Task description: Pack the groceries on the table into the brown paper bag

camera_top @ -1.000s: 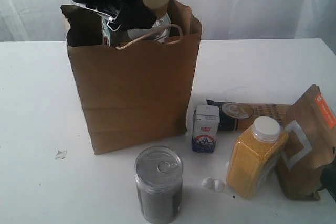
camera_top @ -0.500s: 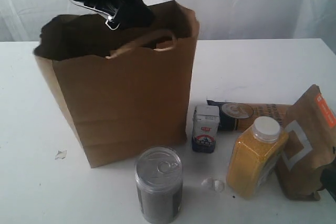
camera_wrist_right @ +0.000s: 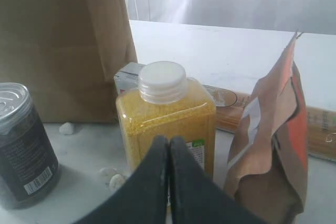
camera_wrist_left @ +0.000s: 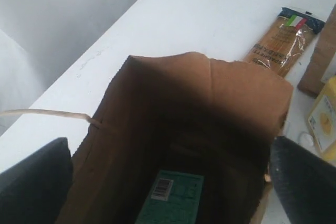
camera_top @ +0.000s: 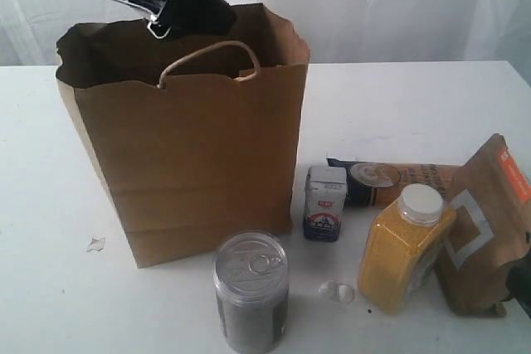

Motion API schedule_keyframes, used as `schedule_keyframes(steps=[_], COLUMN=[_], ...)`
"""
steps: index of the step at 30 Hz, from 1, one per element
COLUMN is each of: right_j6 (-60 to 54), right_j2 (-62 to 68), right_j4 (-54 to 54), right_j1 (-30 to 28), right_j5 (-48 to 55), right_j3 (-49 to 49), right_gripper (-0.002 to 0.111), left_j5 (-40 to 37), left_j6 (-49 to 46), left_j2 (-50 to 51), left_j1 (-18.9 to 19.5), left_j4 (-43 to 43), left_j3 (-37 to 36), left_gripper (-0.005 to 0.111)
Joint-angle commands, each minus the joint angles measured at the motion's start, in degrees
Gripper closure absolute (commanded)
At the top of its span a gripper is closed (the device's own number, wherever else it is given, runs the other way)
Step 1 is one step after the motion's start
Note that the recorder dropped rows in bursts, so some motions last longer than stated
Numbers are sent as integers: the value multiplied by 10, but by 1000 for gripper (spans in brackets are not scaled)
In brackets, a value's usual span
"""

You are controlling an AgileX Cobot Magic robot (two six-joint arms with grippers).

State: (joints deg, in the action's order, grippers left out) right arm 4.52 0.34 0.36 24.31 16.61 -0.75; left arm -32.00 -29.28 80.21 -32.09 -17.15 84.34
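The brown paper bag [camera_top: 199, 163] stands upright on the table [camera_top: 415, 105]. My left gripper [camera_top: 178, 6] hovers open over its mouth, holding nothing. In the left wrist view the left gripper [camera_wrist_left: 168, 142] looks down into the bag [camera_wrist_left: 157, 103], where the jar's green barcode label [camera_wrist_left: 170, 198] shows at the bottom. The pull-tab can [camera_top: 250, 292], small carton [camera_top: 324, 203], spaghetti packet [camera_top: 398, 181], yellow-grain bottle [camera_top: 405, 248] and brown pouch [camera_top: 489, 221] stand beside the bag. My right gripper [camera_wrist_right: 169, 140] is shut and empty, just in front of the bottle [camera_wrist_right: 165, 108].
White crumbs [camera_top: 336, 290] lie between the can and the bottle, and one more scrap [camera_top: 96, 244] lies left of the bag. A white curtain hangs behind the table. The can [camera_wrist_right: 23, 145] and the pouch [camera_wrist_right: 273, 145] flank the bottle in the right wrist view.
The jar that my left gripper held at the bag's mouth has gone down inside. The bag's mouth has spread wider to the left, and the gripper has risen a little.
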Motion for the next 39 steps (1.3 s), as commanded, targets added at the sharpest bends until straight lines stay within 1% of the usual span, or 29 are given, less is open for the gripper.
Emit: schedule_keyframes(steps=[1, 5, 8, 11, 12, 13, 15, 16, 17, 18, 19, 20, 21, 23, 24, 25, 27, 28, 29, 30, 32, 34, 35, 36, 38, 39], right_j6=[3, 3, 3, 3, 3, 3, 3, 3, 3, 3, 3, 3, 3, 3, 3, 3, 3, 3, 3, 3, 3, 3, 3, 3, 3, 3], right_j2=[-3, -3, -3, -3, -3, -3, -3, -3, -3, -3, -3, -3, -3, -3, -3, -3, -3, -3, -3, -3, -3, -3, -3, -3, -3, -3], right_j4=[0, 0, 0, 0, 0, 0, 0, 0, 0, 0, 0, 0, 0, 0, 0, 0, 0, 0, 0, 0, 0, 0, 0, 0, 0, 0], right_j1=[-3, -3, -3, -3, -3, -3, -3, -3, -3, -3, -3, -3, -3, -3, -3, -3, -3, -3, -3, -3, -3, -3, -3, -3, -3, -3], right_j5=[0, 0, 0, 0, 0, 0, 0, 0, 0, 0, 0, 0, 0, 0, 0, 0, 0, 0, 0, 0, 0, 0, 0, 0, 0, 0], right_j3=[2, 2, 2, 2, 2, 2, 2, 2, 2, 2, 2, 2, 2, 2, 2, 2, 2, 2, 2, 2, 2, 2, 2, 2, 2, 2], right_gripper=[108, 108, 108, 108, 108, 108, 108, 108, 108, 108, 108, 108, 108, 108, 108, 108, 108, 108, 108, 108, 108, 108, 108, 108, 108, 108], left_j5=[-20, -48, -92, -134, -160, -182, -213, -239, -244, -239, -229, -195, -135, -52, 1, 23, 13, 7, 17, 44, 138, 297, 388, 556, 641, 643], left_j6=[10, 13, 18, 48, 79, 104, 117, 119, 132, 157, 173, 177, 177, 177, 181, 210, 251, 255, 255, 254, 254, 254, 254, 253, 250, 250], left_j2=[-35, -65, -91, -116, -135, -151, -173, -192, -204, -231, -253, -287, -336, -386, -425, -445, -455, -455, -455, -455, -456, -456, -456, -456, -456, -456], left_j1=[0, 0, 0, 0, 0, 0, 0, 0, 0, 0, 0, 0, 0, 0, 0, 0, 0, 0, 0, -1, -1, -1, -1, -1, -1, -1], left_j4=[12, 26, 34, 70, 104, 129, 143, 144, 144, 144, 144, 143, 128, 101, 70, 53, 52, 52, 52, 34, 10, 49, 76, 120, 123, 122], left_j3=[1, 1, 1, 1, 1, 1, 1, 0, -9, -34, -62, -117, -184, -268, -330, -381, -427, -467, -487, -506, -546, -593, -612, -657, -690, -699], left_gripper=[1, 2, 2, 2, 5, 15, 32, 53, 69, 89, 102, 106, 106, 106, 106, 106, 106, 106, 106, 106, 106, 106, 106, 106, 106, 106])
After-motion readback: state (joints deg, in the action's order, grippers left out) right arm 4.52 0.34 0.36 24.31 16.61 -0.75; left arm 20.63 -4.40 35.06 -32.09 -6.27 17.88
